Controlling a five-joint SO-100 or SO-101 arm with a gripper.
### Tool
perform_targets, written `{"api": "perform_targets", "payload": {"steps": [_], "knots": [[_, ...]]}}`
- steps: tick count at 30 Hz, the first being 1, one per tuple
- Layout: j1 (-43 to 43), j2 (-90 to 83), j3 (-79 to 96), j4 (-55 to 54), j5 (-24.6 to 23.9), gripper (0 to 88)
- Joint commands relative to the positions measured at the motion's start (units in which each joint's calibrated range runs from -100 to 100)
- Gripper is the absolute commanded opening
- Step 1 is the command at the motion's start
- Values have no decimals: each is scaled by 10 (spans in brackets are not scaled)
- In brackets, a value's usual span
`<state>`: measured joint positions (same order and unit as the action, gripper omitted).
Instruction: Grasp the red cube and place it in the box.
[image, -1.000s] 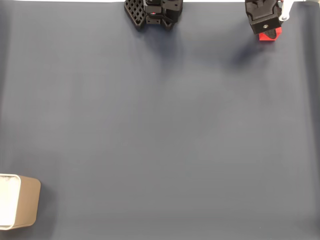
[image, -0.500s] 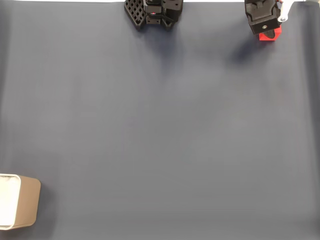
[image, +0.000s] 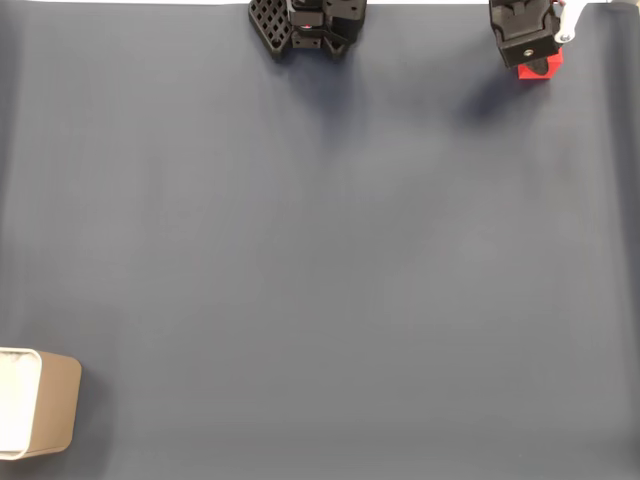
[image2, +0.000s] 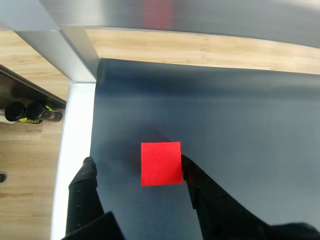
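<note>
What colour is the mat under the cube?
Dark blue-grey mat, plain; the wrist view shows it best around the cube.

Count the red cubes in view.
1. The cube lies on the dark mat between the open jaws in the wrist view; in the fixed view it peeks out under the gripper at top right.

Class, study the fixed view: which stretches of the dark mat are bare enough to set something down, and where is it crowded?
Bare: the whole middle of the mat, from the box at bottom left across to the right edge. Crowded: the top edge, at the arm's base and where the gripper hovers over the red cube.
</note>
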<state>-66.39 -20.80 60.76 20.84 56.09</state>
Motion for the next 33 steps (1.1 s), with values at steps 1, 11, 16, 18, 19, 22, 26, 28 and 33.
{"api": "perform_targets", "payload": {"steps": [1, 11, 16, 18, 19, 22, 26, 28, 33], "knots": [[-6, 0, -19, -10, -4, 379], [-9, -3, -22, -10, -5, 361], [-9, -9, -23, -8, 0, 263], [-9, -10, -23, -6, 4, 205], [-9, -11, -23, -5, 6, 175], [-9, -14, -22, -5, 11, 98], [-9, -16, -21, -3, 14, 15], [-9, -18, -21, -2, 14, 12], [-9, -19, -24, 0, 15, 8]]}}
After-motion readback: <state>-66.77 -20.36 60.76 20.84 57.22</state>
